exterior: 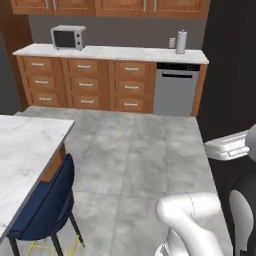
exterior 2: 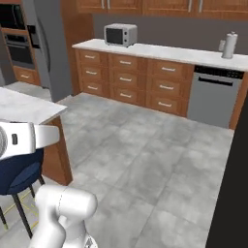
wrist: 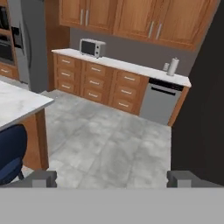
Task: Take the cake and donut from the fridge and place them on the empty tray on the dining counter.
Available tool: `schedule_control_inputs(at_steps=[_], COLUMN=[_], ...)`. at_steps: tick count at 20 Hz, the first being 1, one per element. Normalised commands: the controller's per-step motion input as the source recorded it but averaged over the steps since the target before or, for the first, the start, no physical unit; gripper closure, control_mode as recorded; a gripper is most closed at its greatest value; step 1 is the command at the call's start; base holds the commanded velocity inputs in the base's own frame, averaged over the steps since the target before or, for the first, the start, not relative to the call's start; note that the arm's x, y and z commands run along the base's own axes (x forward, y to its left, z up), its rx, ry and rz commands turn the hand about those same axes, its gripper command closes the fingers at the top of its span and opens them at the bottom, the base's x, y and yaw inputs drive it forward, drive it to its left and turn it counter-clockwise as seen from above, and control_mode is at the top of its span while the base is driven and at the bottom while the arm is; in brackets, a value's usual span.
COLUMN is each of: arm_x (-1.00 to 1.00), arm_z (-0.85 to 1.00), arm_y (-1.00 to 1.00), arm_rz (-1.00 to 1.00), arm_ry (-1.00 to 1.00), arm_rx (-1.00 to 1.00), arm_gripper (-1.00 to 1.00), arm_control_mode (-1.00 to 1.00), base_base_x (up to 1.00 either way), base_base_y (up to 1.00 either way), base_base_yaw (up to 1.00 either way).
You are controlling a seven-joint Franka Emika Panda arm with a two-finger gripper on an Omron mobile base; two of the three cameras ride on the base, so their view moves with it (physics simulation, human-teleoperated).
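Left base view: dining counter (exterior: 25, 145) at left edge, white-grey marble slab on wood base, corner pointing right, blue stool (exterior: 47, 207) tucked under its near edge. Grey tiled floor (exterior: 135, 150). Far wall: long wooden drawer counter (exterior: 85, 82) with pale top, boxy silver microwave (exterior: 68, 37) at its left end, white cylinder (exterior: 181, 41) near right end, grey dishwasher (exterior: 175, 89) below.

Right base view: fridge (exterior 2: 46, 48), tall grey, dark dispenser panel, at upper left beside black wall oven (exterior 2: 18, 46). Marble corner of dining counter at left, stool beneath.

Hand view: fingers (wrist: 113, 178) spread wide apart, two dark blocky tips at bottom, nothing between them. Fridge at top-left edge, doors shut.
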Motion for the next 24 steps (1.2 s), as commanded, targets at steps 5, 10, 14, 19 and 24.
schedule_control_inputs(at_steps=[5,10,14,19,24], arm_x=[0.00,0.00,0.00,0.00,0.00], arm_z=[0.00,0.00,0.00,0.00,0.00], arm_y=[0.00,0.00,0.00,0.00,0.00], arm_rz=[0.00,0.00,0.00,0.00,0.00], arm_ry=[0.00,0.00,0.00,0.00,0.00], arm_rx=[0.00,0.00,0.00,0.00,0.00], arm_gripper=[-1.00,-1.00,-1.00,-1.00,-1.00], arm_control_mode=[1.00,1.00,1.00,1.00,1.00], base_base_x=[1.00,1.00,1.00,1.00,1.00], base_base_y=[-0.04,-0.09,-0.19,-0.65,-0.53], base_base_yaw=[0.36,0.45,0.44,0.25,0.29])
